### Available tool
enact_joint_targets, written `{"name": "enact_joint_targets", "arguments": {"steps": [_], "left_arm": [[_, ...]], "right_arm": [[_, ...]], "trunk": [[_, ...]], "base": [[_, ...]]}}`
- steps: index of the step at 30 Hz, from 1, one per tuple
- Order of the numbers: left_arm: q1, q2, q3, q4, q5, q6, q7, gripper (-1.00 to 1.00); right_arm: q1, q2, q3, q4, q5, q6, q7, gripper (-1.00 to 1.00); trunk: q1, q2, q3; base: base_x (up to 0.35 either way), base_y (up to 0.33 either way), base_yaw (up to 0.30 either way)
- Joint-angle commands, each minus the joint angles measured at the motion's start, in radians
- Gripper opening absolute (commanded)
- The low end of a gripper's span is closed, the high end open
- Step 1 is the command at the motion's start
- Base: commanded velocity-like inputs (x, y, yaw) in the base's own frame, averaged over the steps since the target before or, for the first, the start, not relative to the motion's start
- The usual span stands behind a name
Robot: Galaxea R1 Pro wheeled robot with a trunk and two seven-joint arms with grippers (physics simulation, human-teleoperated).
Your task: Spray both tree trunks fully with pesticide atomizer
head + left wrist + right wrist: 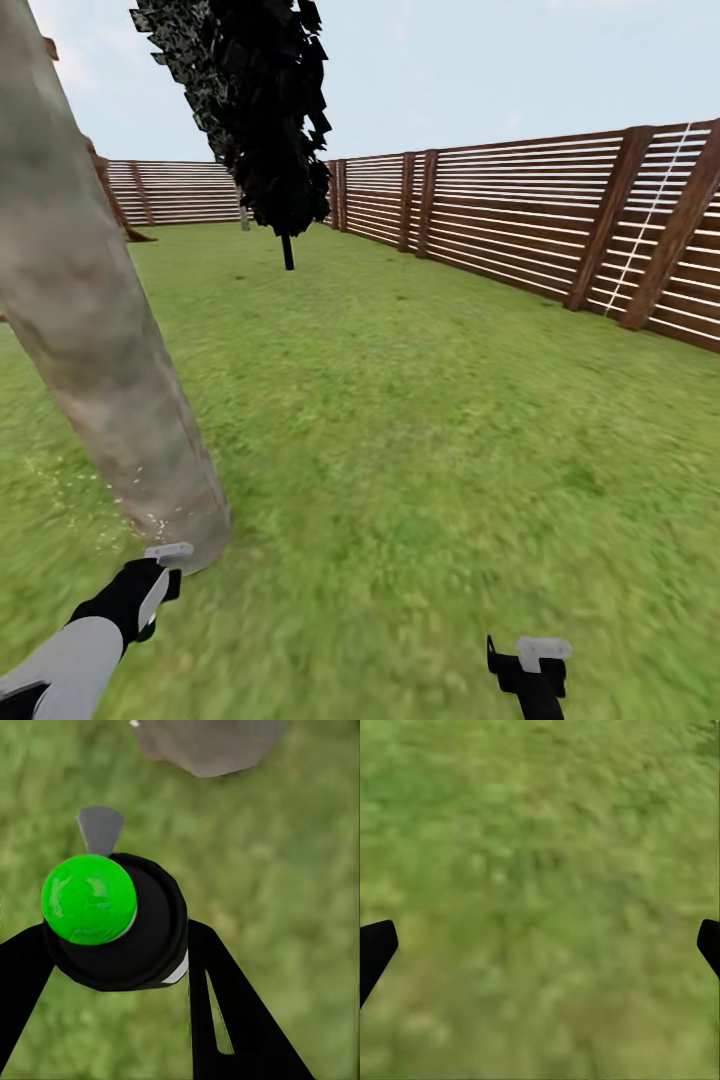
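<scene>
My left gripper (pixel 112 945) pinches the pesticide atomizer (pixel 112 919), its green cap between my fingers (pixel 225 1012), just beside the tree trunk (pixel 100 340) base. My right gripper (pixel 540 945) hangs spread over grass (pixel 540 832).

trunk (pixel 90 330): 1 | conifer (pixel 262 110): 1 (black foliage) | atomizer (pixel 112 919): 1 | end effectors: 2

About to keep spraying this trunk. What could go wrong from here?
1. The left pincer holds the atomizer low at the trunk foot; specks show only down there, so the upper bark may stay uncovered.
2. The pincer sits close to the trunk and could bump it.
</scene>
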Motion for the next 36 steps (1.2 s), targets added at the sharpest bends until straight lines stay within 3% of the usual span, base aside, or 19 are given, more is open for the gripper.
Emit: {"name": "enact_joint_targets", "arguments": {"steps": [1,9,12,14,15,17,19,21,22,24,26,27,29,31,36], "left_arm": [[0.000,-0.004,-0.001,0.000,-0.001,-0.002,0.001,-1.00],[-0.001,-0.013,0.000,-0.001,-0.001,-0.004,0.008,-1.00],[-0.002,-0.044,-0.002,-0.005,-0.001,-0.004,0.000,-1.00],[-0.004,-0.064,-0.003,-0.068,-0.001,-0.001,-0.003,-1.00],[-0.005,-0.090,-0.007,-0.148,-0.001,0.007,-0.005,-1.00],[-0.013,-0.121,-0.013,-0.215,-0.003,0.052,-0.006,-1.00],[-0.011,-0.101,-0.013,-0.224,-0.004,0.070,-0.010,-1.00],[-0.004,-0.051,-0.014,-0.225,-0.003,0.086,-0.011,-1.00],[-0.003,-0.042,-0.016,-0.225,-0.003,0.089,-0.012,-1.00],[-0.005,-0.045,-0.018,-0.226,-0.007,0.093,-0.012,-1.00],[-0.017,-0.082,-0.053,-0.237,-0.008,0.127,-0.012,-1.00],[-0.023,-0.081,-0.084,-0.286,-0.004,0.154,-0.017,-1.00],[-0.021,-0.051,-0.085,-0.331,-0.005,0.212,-0.091,-1.00],[-0.016,-0.015,-0.087,-0.362,-0.007,0.230,-0.162,-1.00],[-0.025,-0.023,-0.092,-0.380,-0.012,0.245,-0.178,-1.00]], "right_arm": [[0.000,0.000,0.000,0.000,0.000,0.000,0.000,1.00],[0.000,0.000,0.000,0.000,0.000,0.000,0.000,1.00],[0.000,0.000,0.000,0.000,0.000,0.000,0.000,1.00],[0.000,0.000,0.000,0.000,0.000,0.000,0.000,1.00],[0.000,0.000,0.000,0.000,-0.001,0.000,0.000,1.00],[0.000,-0.002,0.000,0.001,0.000,0.000,0.000,1.00],[0.000,-0.004,0.000,0.001,-0.001,0.000,-0.001,1.00],[0.000,-0.003,0.000,0.000,-0.001,0.000,-0.001,1.00],[0.000,-0.003,0.000,0.000,-0.001,0.000,-0.002,1.00],[0.000,-0.003,0.000,0.000,-0.002,0.000,-0.002,1.00],[0.000,-0.003,0.000,0.000,-0.002,0.000,-0.002,1.00],[0.000,-0.003,0.000,0.000,-0.002,0.000,-0.001,1.00],[0.000,-0.003,0.000,0.000,-0.002,0.000,-0.001,1.00],[0.000,-0.003,0.000,0.000,-0.002,0.000,-0.001,1.00],[0.000,-0.004,0.000,0.000,-0.002,0.000,-0.001,1.00]], "trunk": [[0.000,0.000,0.000],[0.000,0.000,0.000],[0.000,0.000,0.000],[0.000,0.000,0.000],[0.000,0.000,0.000],[0.000,0.000,0.000],[0.000,0.000,0.000],[0.000,0.000,0.000],[0.000,0.000,0.000],[0.000,0.000,0.000],[0.000,0.000,0.000],[0.000,0.000,0.000],[0.000,0.000,0.000],[0.000,0.000,0.000],[0.000,0.000,0.000]], "base": [[0.129,-0.077,0.277],[-0.039,-0.197,0.277],[0.135,-0.132,0.274],[0.024,-0.018,0.252],[0.006,-0.005,0.100],[0.001,-0.001,0.022],[0.000,0.000,0.001],[0.000,0.000,0.000],[0.000,0.000,0.000],[0.000,0.000,0.050],[0.000,0.000,0.244],[0.000,0.000,0.276],[0.000,0.000,0.277],[0.000,0.000,0.278],[0.000,-0.202,0.072]]}}
